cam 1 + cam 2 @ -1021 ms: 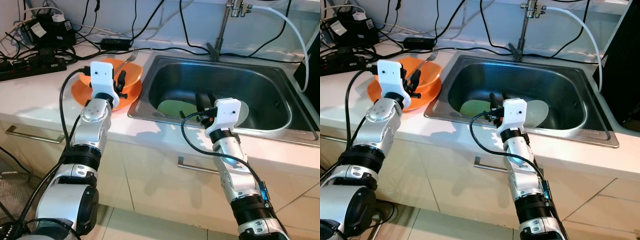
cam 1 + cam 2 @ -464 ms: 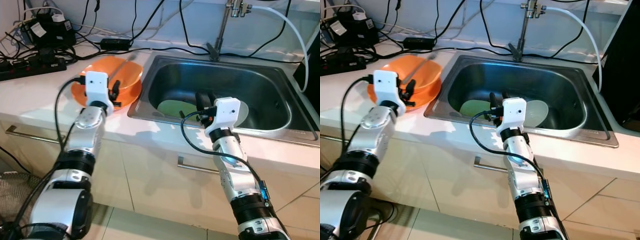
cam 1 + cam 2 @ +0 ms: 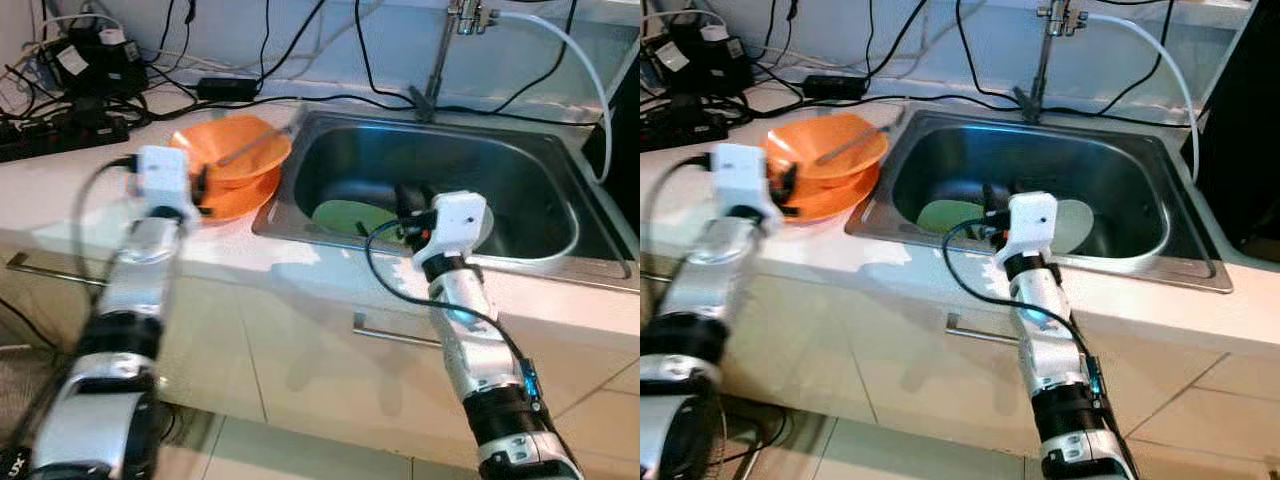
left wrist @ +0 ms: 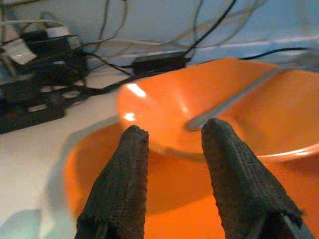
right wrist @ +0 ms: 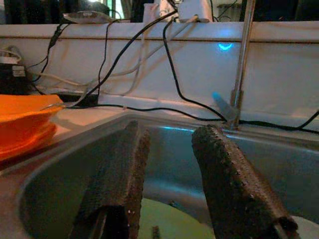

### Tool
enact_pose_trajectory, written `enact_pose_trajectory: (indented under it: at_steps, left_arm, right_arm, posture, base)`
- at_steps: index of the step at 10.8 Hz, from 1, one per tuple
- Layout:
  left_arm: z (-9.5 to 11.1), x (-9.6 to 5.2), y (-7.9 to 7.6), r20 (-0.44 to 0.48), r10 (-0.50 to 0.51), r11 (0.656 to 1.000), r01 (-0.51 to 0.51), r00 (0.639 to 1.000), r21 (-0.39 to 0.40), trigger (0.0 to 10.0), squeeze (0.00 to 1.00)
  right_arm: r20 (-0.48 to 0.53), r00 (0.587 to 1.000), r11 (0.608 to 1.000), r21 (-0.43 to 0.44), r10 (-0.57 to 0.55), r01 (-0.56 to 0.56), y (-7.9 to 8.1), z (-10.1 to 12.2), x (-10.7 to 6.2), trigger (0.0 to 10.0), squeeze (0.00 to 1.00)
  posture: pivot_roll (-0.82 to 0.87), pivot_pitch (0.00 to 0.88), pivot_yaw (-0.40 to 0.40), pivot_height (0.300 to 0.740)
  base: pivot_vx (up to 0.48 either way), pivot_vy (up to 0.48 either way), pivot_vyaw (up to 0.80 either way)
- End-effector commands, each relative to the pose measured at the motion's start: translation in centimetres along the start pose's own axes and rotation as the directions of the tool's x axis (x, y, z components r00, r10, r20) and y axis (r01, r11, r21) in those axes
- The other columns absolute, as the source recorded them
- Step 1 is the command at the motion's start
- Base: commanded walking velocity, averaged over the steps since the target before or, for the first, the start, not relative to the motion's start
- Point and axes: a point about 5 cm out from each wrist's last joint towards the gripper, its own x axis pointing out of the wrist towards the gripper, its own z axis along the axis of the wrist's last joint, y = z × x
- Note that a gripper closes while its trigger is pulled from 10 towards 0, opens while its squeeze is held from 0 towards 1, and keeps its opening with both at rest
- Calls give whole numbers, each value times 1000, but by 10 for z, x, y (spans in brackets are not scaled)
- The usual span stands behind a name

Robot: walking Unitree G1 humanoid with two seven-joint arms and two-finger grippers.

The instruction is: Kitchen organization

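While both tools stand apart and empty, I draw my left tool away from the orange bowl and the fork.

An orange plastic bowl sits on a flat orange plate on the pale surface, just left of the stainless steel sink. A metal fork rests in the bowl. Inside the sink lie a light green plate and, to its right, a white plate. Behind the sink stands the metal tap; black power strips and cables crowd the surface's far left.
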Motion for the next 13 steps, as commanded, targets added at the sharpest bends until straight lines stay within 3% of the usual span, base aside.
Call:
enact_pose_trajectory:
  at_steps: [1,4,6,7,8,9,10,13]
  left_arm:
    - [3,-2,13,6,44,999,-44,999,8,10000,0]
    - [21,-9,52,45,136,988,-139,990,65,10000,0]
    - [23,-10,54,47,137,987,-140,989,83,10000,0]
    - [30,-8,43,84,99,993,-104,992,56,10000,0]
    - [38,-7,20,137,-4,1000,4,991,3,10000,0]
    - [36,-5,-8,131,-96,995,100,987,-24,10000,0]
    - [34,-3,-20,120,-123,991,128,985,-38,10000,0]
    - [22,2,-31,69,-141,987,146,988,-68,10000,0]
  right_arm:
    - [4,1000,1000,10,-6,6,0,3,4,10000,0]
    - [7,1000,1000,6,-15,15,-3,4,5,10000,0]
    - [6,1000,1000,8,-14,14,-2,3,5,10000,0]
    - [6,1000,1000,9,-13,13,-1,3,5,10000,0]
    - [3,1000,1000,10,-12,12,-1,2,5,10000,0]
    - [3,1000,1000,9,-12,12,-1,2,5,10000,0]
    - [5,1000,1000,8,-13,13,-1,2,5,10000,0]
    - [1,1000,1000,4,-24,24,-4,0,3,10000,0]
  posture:
    - [158,22,-11,740]
    - [161,12,-11,740]
    - [163,0,-8,740]
    - [164,0,-9,740]
    - [164,0,-10,740]
    - [163,0,-11,740]
    - [159,1,-10,740]
    - [152,6,-5,740]
  base:
    - [0,0,0]
    - [0,0,0]
    - [0,0,0]
    - [0,0,0]
    - [0,0,0]
    - [0,0,0]
    - [0,0,0]
    - [0,0,0]
